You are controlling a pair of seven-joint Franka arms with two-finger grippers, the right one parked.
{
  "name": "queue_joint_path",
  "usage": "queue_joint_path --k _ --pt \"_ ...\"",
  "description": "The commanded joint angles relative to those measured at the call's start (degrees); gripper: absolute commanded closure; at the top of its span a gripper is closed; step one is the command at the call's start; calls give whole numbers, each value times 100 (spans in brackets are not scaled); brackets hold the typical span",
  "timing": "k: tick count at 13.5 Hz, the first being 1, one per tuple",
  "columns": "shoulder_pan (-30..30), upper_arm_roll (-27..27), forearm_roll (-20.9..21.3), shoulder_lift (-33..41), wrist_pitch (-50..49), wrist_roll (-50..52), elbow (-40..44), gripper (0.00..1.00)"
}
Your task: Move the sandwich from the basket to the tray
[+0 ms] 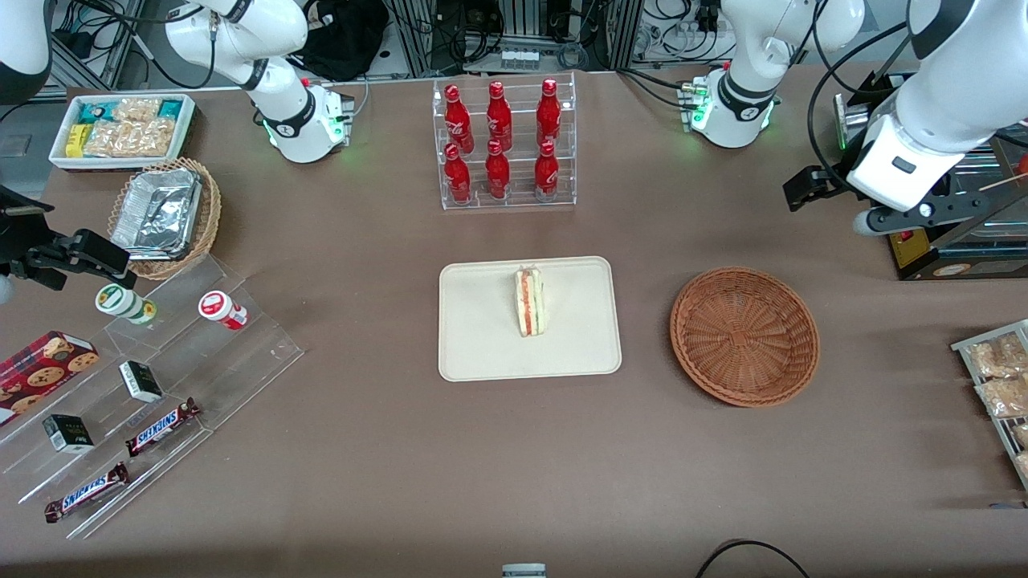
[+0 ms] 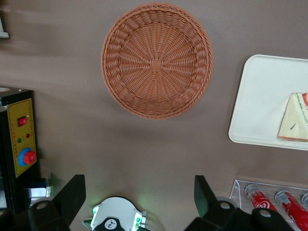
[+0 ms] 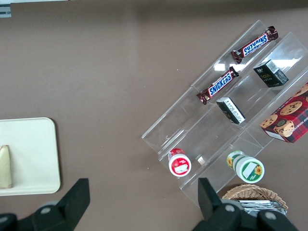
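The sandwich, a pale bread wedge with red and green filling, lies on the cream tray in the middle of the table. Beside the tray, toward the working arm's end, the reddish-brown wicker basket holds nothing. My gripper hangs well above the table, farther from the front camera than the basket and off toward the working arm's end. Its fingers are spread wide, so it is open with nothing between them.
A clear rack of red bottles stands farther from the front camera than the tray. A black control box and snack packets sit at the working arm's end. Acrylic steps with Snickers bars and a foil-filled basket lie toward the parked arm's end.
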State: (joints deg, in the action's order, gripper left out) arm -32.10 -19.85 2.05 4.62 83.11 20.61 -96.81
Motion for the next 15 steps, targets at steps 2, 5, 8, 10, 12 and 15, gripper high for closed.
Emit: queue_joint_path --k 2,5,8,10,12,15 --pt "411 42 51 22 -84 -362 223 0" --pt "1511 928 15 -101 -76 -1031 338 0" --pt "2731 2244 41 -128 -76 -1434 400 0" --pt "3419 2879 15 -84 -84 -1621 399 0" --pt "3518 2934 15 -66 -50 -1639 391 0" --pt "3527 2943 -20 -171 257 -1499 469 0"
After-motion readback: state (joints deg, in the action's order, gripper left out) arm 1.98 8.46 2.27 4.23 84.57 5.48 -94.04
